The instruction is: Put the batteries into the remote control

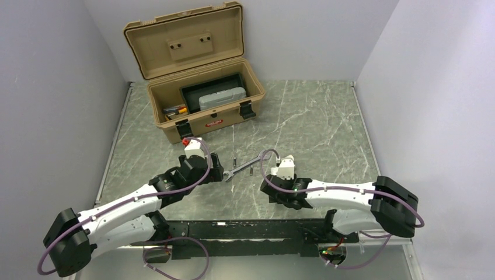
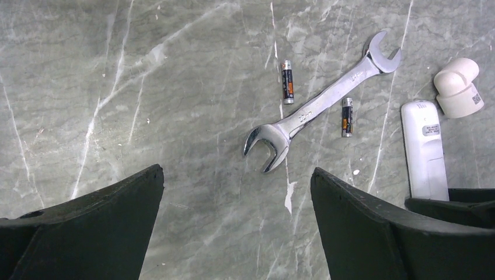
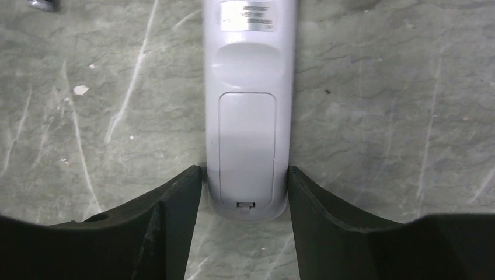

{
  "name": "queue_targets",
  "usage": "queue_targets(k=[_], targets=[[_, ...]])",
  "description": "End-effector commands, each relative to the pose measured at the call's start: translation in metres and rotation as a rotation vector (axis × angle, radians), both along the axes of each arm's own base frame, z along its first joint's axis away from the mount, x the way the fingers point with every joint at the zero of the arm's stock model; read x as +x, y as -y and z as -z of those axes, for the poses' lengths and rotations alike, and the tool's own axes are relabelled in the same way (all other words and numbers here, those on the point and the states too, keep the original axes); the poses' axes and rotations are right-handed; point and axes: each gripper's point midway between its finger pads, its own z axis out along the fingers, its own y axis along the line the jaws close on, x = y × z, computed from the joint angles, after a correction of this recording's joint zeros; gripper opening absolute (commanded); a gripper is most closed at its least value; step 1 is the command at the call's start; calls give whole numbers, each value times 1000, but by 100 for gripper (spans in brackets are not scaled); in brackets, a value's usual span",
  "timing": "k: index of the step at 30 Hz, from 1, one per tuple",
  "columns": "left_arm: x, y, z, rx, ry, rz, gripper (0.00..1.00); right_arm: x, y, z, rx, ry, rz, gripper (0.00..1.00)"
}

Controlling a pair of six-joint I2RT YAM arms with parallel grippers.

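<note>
**Mia:** Where is the remote control?

**Ben:** On the table, back side up. In the left wrist view it lies at about 4 o'clock from the wrench. The right gripper has a finger on each side of its end. I cannot tell if they squeeze it.

**Mia:** And the left gripper?

**Ben:** Spread wide, holding nothing.

**Mia:** What step is this?

**Ben:** Grabbing the remote, I think. Its battery door is shut. Next it needs a tight hold, then the door must come off. Both batteries wait beside the wrench.
</note>
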Motion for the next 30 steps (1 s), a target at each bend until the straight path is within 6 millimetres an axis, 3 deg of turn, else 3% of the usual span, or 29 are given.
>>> queue_targets(k=[1,6,16,21,30], targets=[[5,7,-15,-41,22,-7,99,-15,-12,6,-2,-56,-13,58],[5,0,-25,-64,33,-53,99,-21,-20,12,9,-62,-14,54],[6,10,-48,-140,112,11,99,-22,-15,12,-13,-44,24,39],[3,24,-70,-179,167,109,99,-15,-27,-18,126,34,-5,36],[0,40,-105,-321,202,149,99,-12,-57,-103,529,216,-160,34]])
